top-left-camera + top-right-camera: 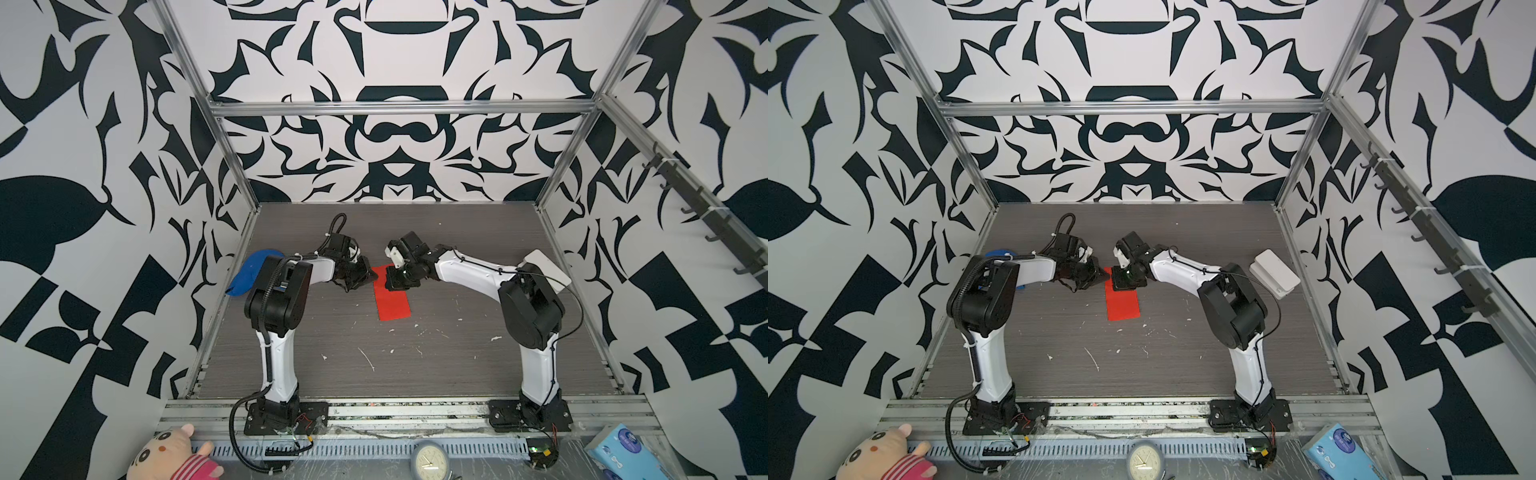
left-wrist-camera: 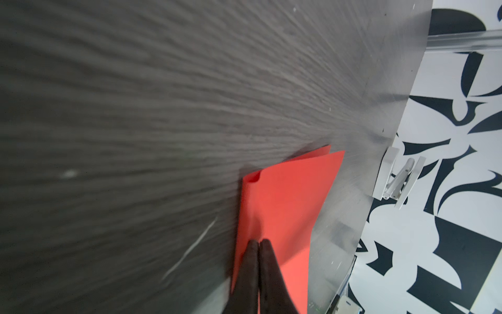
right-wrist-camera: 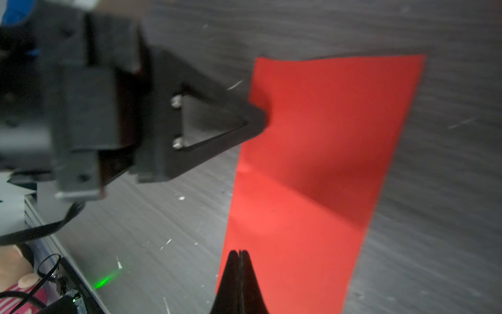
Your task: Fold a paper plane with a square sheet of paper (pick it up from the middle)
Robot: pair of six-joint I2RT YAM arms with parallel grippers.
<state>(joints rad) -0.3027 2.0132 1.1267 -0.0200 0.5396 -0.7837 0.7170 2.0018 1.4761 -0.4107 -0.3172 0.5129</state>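
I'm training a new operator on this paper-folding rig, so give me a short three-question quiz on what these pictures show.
1. True or false: the red paper lies on the table as an unfolded square.
2. Multiple choice: how do the jaws of the left gripper and the right gripper stand? A: both wide open. B: both shut. C: one open, one shut.
3. Fill in: in both top views the white box sits on the ___ arm's side of the table.

Key
1. False: it is folded over into a narrow strip, with two layers showing at one end.
2. B.
3. Right.
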